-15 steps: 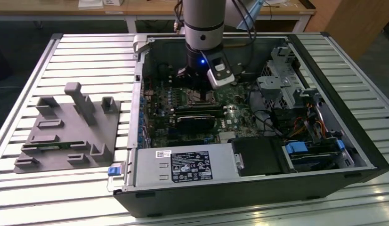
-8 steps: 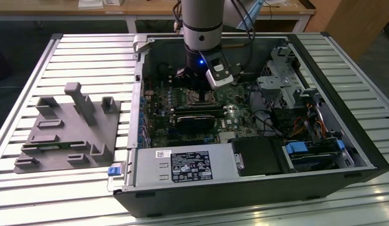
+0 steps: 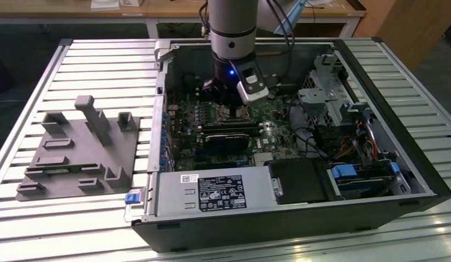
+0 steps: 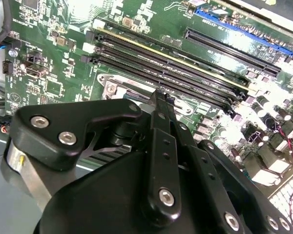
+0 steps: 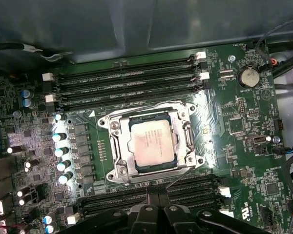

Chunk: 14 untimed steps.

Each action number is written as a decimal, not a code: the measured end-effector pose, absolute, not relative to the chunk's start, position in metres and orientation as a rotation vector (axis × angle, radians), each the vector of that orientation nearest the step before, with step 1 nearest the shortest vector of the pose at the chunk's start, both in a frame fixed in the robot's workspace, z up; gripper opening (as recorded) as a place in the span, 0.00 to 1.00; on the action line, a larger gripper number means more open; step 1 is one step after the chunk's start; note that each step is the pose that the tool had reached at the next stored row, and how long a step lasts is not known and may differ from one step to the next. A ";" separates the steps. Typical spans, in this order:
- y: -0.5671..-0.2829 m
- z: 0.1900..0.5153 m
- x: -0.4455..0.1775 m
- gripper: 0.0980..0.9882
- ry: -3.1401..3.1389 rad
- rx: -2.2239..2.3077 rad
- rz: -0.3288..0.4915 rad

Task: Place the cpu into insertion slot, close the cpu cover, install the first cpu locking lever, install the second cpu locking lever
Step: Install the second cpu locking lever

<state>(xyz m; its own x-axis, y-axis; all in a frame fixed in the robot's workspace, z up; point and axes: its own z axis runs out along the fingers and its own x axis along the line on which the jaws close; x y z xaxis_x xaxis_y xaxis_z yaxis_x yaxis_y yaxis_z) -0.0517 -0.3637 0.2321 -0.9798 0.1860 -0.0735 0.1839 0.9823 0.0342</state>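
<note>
a: where is the cpu (image 5: 150, 144) sitting?
b: it's lying flat, dull silver, in the insertion slot (image 5: 118, 168), with the thin metal cpu cover (image 5: 185, 139) framing it.
a: and the gripper (image 5: 155, 201)?
b: matte black, hovering at the socket's six o'clock in the first wrist view; its fingertips are pressing together.

In the first wrist view, the cpu (image 5: 150, 142) sits in the insertion slot (image 5: 118, 165), with the cpu cover (image 5: 181, 139) closed over it. Memory slots (image 5: 127, 84) run at 12 o'clock of the socket, more at 6 o'clock, and a coin battery (image 5: 249, 76) lies at 2 o'clock. In the exterior view, the gripper (image 3: 227, 103) hangs inside the computer case (image 3: 400, 158), above the motherboard (image 3: 203, 123).
</note>
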 end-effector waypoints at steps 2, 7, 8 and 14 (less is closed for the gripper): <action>-0.365 0.232 -0.052 0.01 3.052 0.285 0.042; -0.372 0.231 -0.056 0.01 3.053 0.287 0.082; -0.373 0.230 -0.057 0.01 3.053 0.288 0.095; -0.379 0.227 -0.062 0.01 3.054 0.290 0.149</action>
